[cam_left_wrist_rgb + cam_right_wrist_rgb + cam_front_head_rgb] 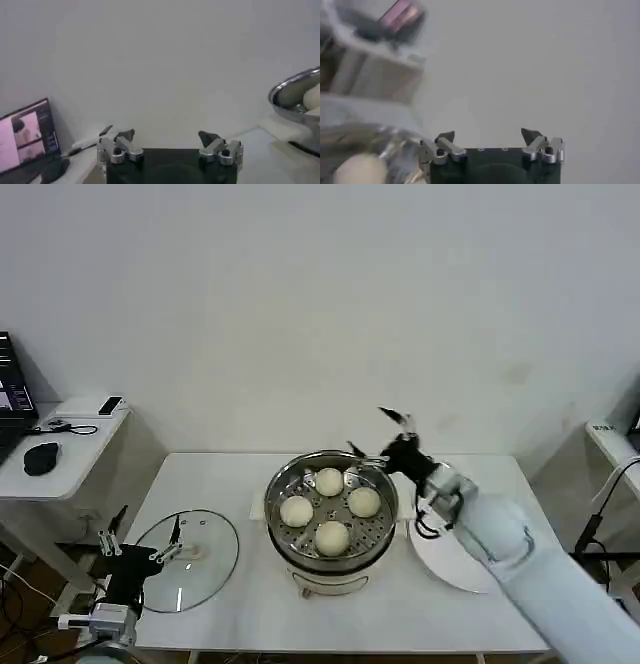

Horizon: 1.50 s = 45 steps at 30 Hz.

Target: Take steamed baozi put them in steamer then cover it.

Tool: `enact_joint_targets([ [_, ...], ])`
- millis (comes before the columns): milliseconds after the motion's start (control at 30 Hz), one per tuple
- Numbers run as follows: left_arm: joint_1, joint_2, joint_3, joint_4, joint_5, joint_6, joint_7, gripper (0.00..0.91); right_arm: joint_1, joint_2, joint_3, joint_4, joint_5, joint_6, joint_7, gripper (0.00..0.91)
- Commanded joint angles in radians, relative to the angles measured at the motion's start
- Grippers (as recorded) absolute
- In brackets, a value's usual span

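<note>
Baozi [331,536], four, sit on the perforated tray inside the steamer [283,554]. Right gripper [380,432] hangs above the pot's far right rim, jaws spread, empty. Cover [188,559] lies on the table [400,609] left of the pot; left gripper [145,536] hovers at it, wide open, empty.

We see an evenly lit, bright scene under soft, diffuse light, with only faint shadows on the white tabletop [200,484]. Small highlights glint on the steamer [331,514] rim and thin reflections streak the cover [185,559]. From the right wrist, we find the near background heavily blurred, the one steamed baozi [360,169] there a soft pale blob. From the left wrist, the monitor [27,135] glows softly, slightly out of focus.
</note>
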Motion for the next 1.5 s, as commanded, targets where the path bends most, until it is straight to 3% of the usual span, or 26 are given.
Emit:
enact_joint_targets([
  [33, 0.011, 0.028, 0.025, 0.161, 0.629, -0.172, -0.042, 0.907, -0.566, 0.378, 0.742, 0.021, -0.07, 0.285, -0.015, 0.907],
  [233, -0.017, 0.11, 0.056, 0.316, 0.884, -0.208, -0.061, 0.907, -0.637, 0.43, 0.775, 0.086, -0.039, 0.28, 0.029, 0.907],
  [500, -0.006, 0.107, 0.021, 0.413, 1.062, -0.202, -0.112, 0.907, -0.698, 0.46, 0.82, 0.176, -0.039, 0.267, 0.044, 0.907],
  [867, -0.052, 0.1, 0.081, 0.532, 1.124, -0.207, -0.157, 0.907, -0.716, 0.471, 0.834, 0.205, 0.021, 0.201, 0.084, 0.907],
  [1500, -0.259, 0.118, 0.143, 0.633, 1.12, -0.193, -0.136, 0.907, -0.769, 0.502, 0.743, 0.2, 0.003, 0.216, 0.068, 0.907],
])
